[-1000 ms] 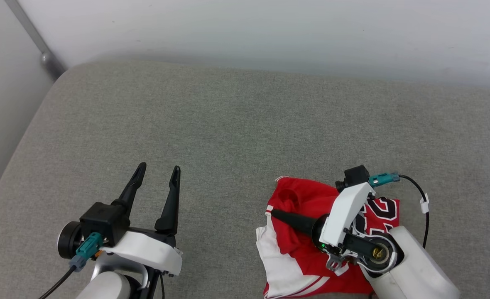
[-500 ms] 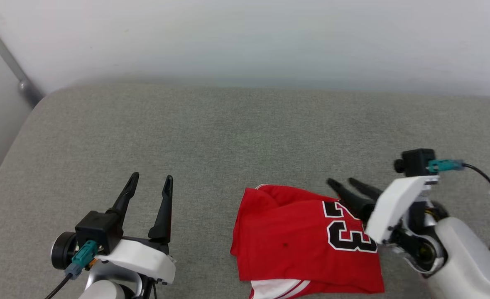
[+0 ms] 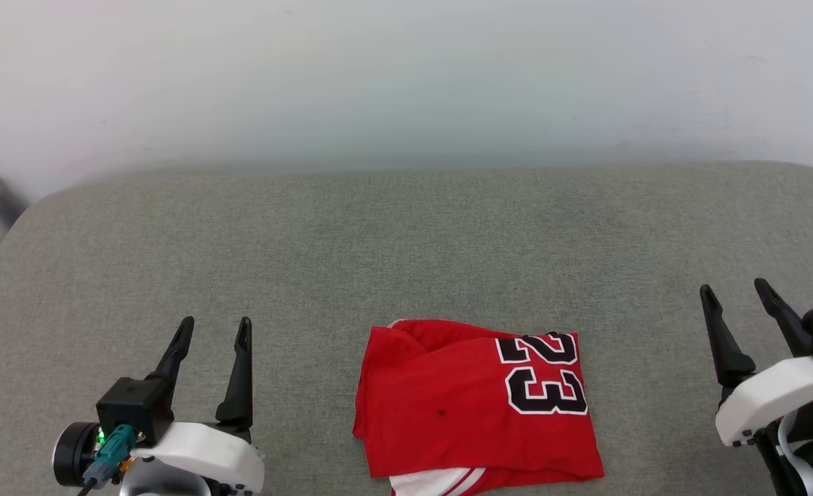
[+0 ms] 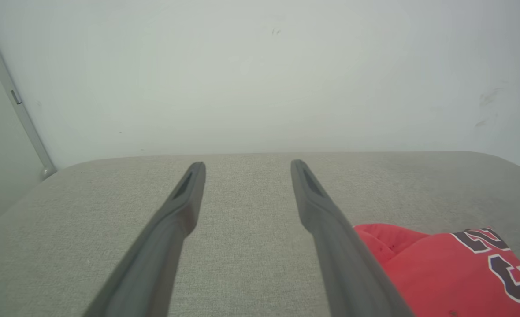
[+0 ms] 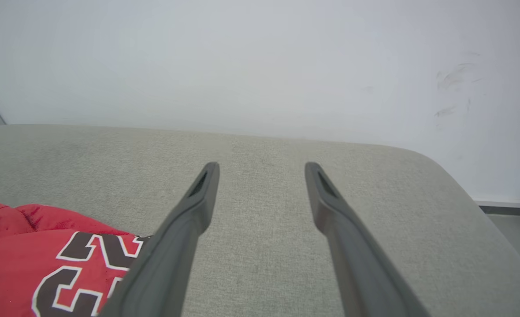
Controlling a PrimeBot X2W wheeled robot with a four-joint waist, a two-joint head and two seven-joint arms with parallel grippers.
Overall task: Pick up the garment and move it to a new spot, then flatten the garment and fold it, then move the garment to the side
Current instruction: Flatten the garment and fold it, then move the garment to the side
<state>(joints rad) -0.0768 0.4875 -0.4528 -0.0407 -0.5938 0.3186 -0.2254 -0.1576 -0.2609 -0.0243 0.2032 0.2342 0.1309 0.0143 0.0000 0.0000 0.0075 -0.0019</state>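
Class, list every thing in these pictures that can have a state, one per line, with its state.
garment: folded, lying on the grey pad, "23" facing up, ungripped.
left pincer: open, empty, clear of the garment.
right pincer: open, empty, clear of the garment.

garment (image 3: 448, 406) | red, "23" print up | folded flat | on grey cushion (image 3: 379, 241)

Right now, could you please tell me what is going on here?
A two-armed robot is working on a red jersey T-shirt, which lies roughly folded, number 23 up, on the grey padded surface. The left gripper and right gripper stand open on either side of it, holding nothing, so the shirt lies free.
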